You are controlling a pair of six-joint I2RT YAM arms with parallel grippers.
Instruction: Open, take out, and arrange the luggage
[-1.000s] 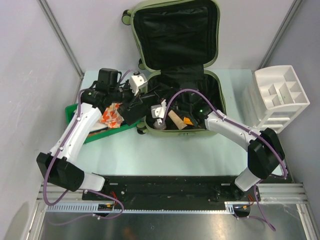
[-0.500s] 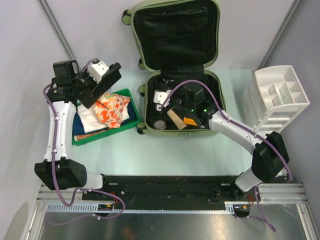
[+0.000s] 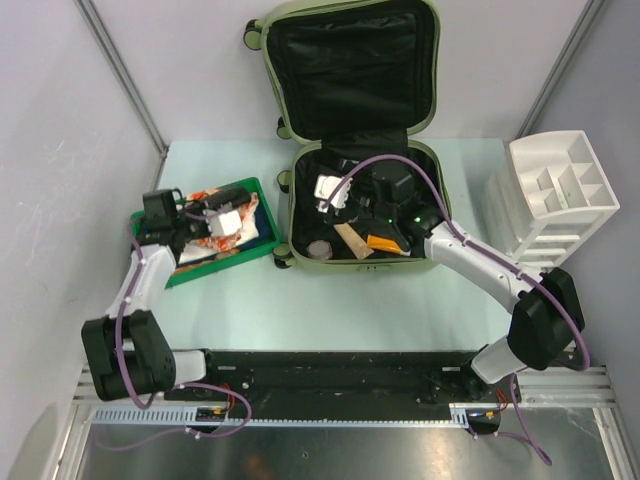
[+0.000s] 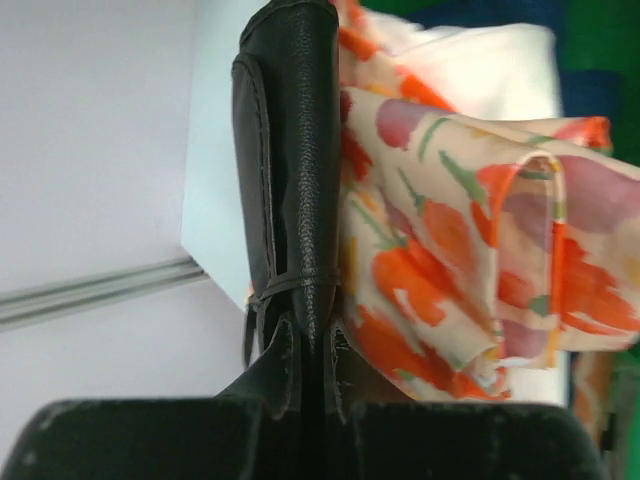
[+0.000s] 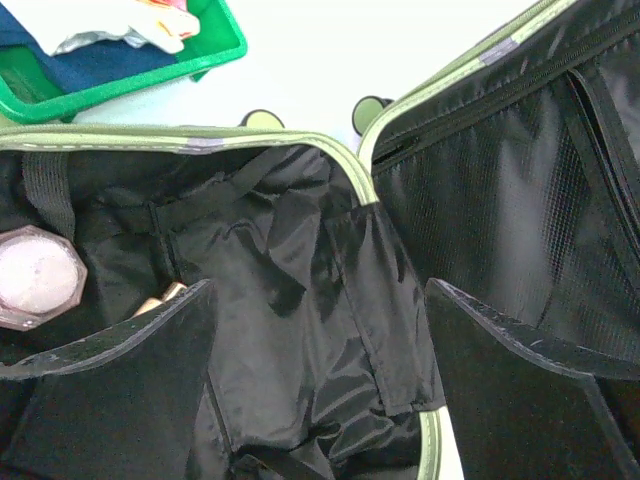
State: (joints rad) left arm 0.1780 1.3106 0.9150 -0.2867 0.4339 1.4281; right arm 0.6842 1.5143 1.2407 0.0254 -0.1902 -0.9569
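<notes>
The luggage [image 3: 350,70], a pale olive-green hard-shell suitcase, lies open with its lid up at the back and the black lining [image 5: 300,290] showing. My right gripper [image 3: 342,193] [image 5: 318,300] is open inside its lower half, near the back-left corner, with only lining between the fingers. A pink round jar [image 3: 319,247] [image 5: 38,278], a tan block [image 3: 350,240] and an orange item [image 3: 383,241] lie in the shell. My left gripper [image 3: 222,212] [image 4: 308,345] is shut on a black leather pouch [image 4: 290,180], low over floral cloth [image 4: 450,250] in the green tray [image 3: 175,278].
A white compartmented organizer [image 3: 555,195] stands at the right edge of the table. The green tray [image 5: 120,85] also holds blue and white folded cloth [image 5: 90,55]. Metal frame posts [image 3: 120,70] rise at the back left and back right.
My left arm carried the black pouch away from the luggage, up and left, then down onto the tray. My right gripper opened and shifted slightly to the right.
</notes>
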